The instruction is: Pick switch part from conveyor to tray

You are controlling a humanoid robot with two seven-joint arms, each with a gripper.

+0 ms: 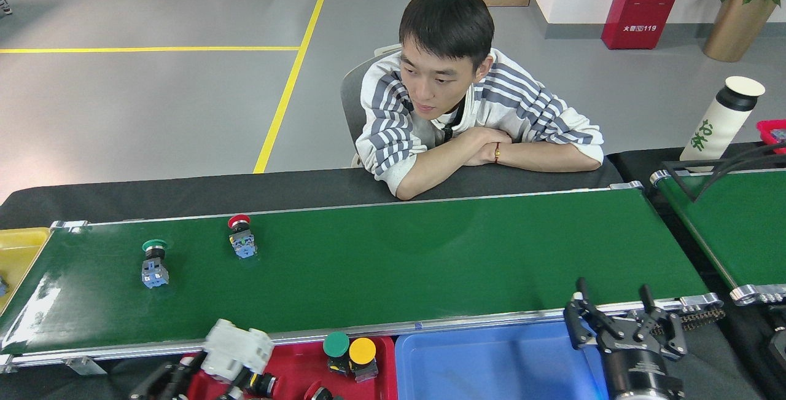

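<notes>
Nearest you: left tool (pixel 230 366) low at the frame's bottom, over the red tray (pixel 295 360), clamped on a white switch part (pixel 237 343). Green- and yellow-capped switches (pixel 350 355) stand in that tray. Right tool (pixel 614 320) sits over the blue tray (pixel 491 363)'s right end, jaws spread, holding nothing. On the conveyor (pixel 430 265), left part: green-capped switch (pixel 154 263), red-capped switch (pixel 241 236) beyond it, apart. Yellow tray (pixel 21 249) at the belt's left end. Farther, a person (pixel 460 111) leans arms on the black surface (pixel 184 194).
</notes>
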